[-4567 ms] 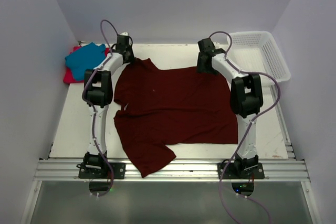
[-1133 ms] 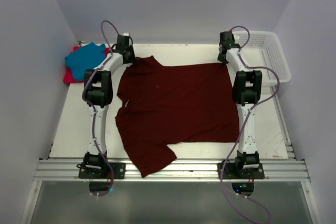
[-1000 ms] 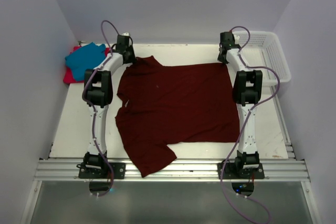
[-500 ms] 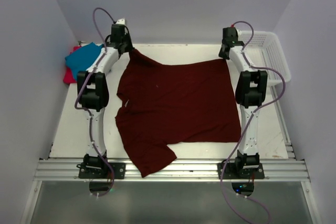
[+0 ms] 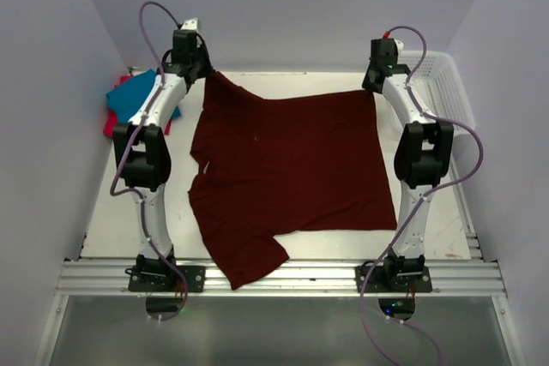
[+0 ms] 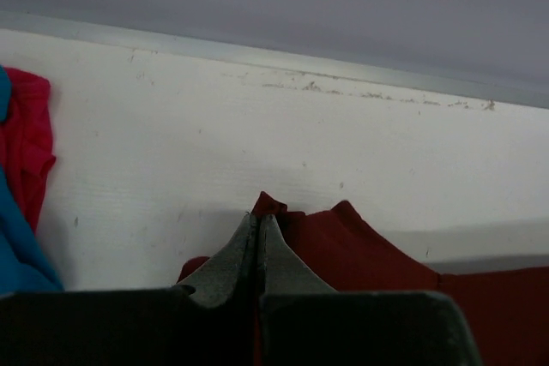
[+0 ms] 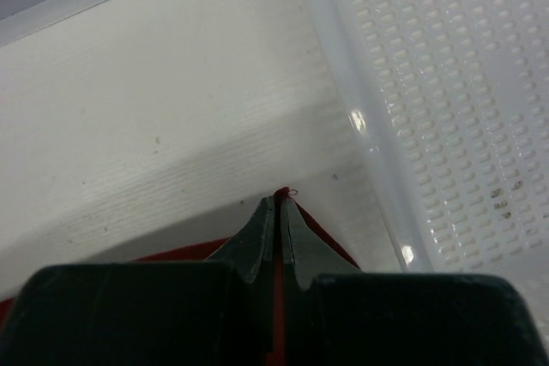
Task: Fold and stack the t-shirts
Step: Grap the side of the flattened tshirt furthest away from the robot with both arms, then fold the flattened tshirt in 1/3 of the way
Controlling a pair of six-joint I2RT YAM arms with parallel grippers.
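A dark maroon t-shirt (image 5: 287, 169) lies spread over the table, its near sleeve hanging past the front edge. My left gripper (image 5: 204, 73) is shut on its far left corner (image 6: 273, 208), lifted off the table. My right gripper (image 5: 372, 88) is shut on the far right corner (image 7: 280, 195), also raised. In both wrist views the jaws stand pressed together with maroon cloth between them. A teal blue t-shirt (image 5: 133, 96) lies on a red-pink one (image 5: 111, 123) at the far left; both show at the left edge of the left wrist view, teal (image 6: 15, 255) beside red-pink (image 6: 27, 143).
A white mesh basket (image 5: 442, 92) stands at the far right corner, close to my right gripper; its wall (image 7: 429, 109) fills the right of the right wrist view. The back wall runs just behind both grippers. The metal rail (image 5: 283, 276) edges the table's front.
Both grippers have risen and moved toward the back wall, pulling the shirt's far corners up and stretching its far edge. The left arm swung further left.
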